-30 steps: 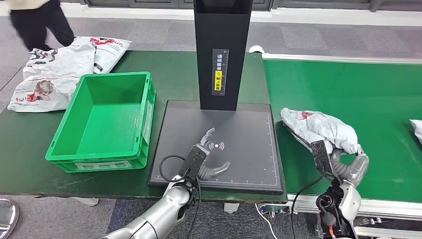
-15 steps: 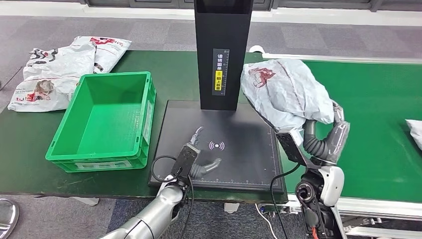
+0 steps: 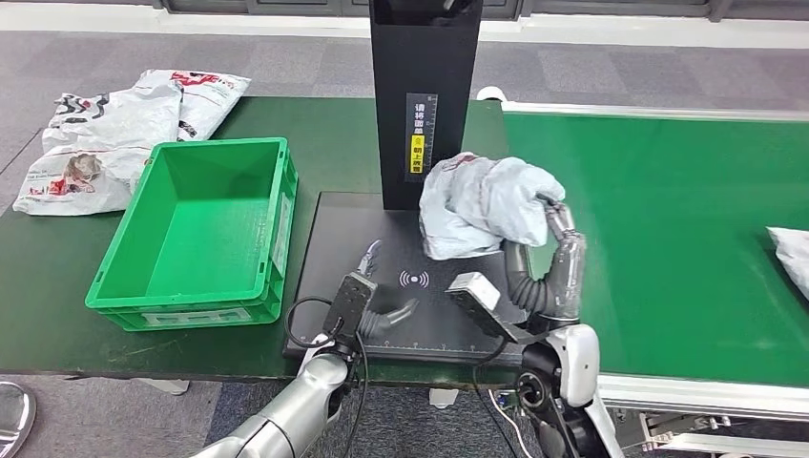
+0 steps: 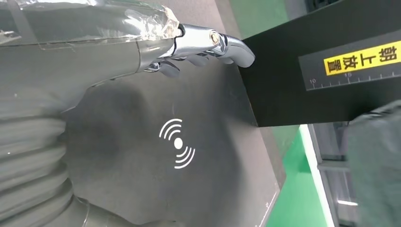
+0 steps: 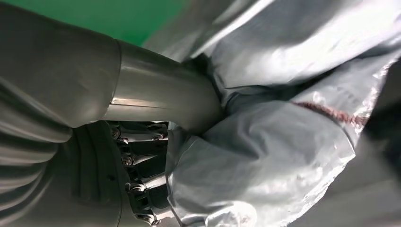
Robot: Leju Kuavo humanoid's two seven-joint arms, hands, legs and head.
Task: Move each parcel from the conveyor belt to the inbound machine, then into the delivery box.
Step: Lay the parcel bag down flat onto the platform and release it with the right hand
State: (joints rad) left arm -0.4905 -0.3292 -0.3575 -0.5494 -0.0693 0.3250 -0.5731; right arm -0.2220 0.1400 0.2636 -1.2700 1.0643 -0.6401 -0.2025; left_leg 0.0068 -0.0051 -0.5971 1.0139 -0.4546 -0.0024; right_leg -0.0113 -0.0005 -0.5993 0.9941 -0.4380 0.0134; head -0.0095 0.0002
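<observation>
1. Right robot hand [image 3: 546, 272] raised over the inbound machine's dark plate [image 3: 477, 320], fingers wrapped around a crumpled grey parcel [image 3: 482, 202].
2. Parcel held up off the plate, just in front of the machine's black column [image 3: 423, 95], right of the yellow label [image 3: 418, 154].
3. Left robot hand [image 3: 374, 303] spread wide and holding nothing, low over the plate's near left part, beside the white wave symbol [image 3: 413, 279].
4. Green delivery box [image 3: 196, 229] left of the plate on the bench [image 3: 43, 286].
5. More parcels heaped at the bench's far left corner [image 3: 105, 134]; another at the right edge of the green conveyor belt [image 3: 668, 191].
</observation>
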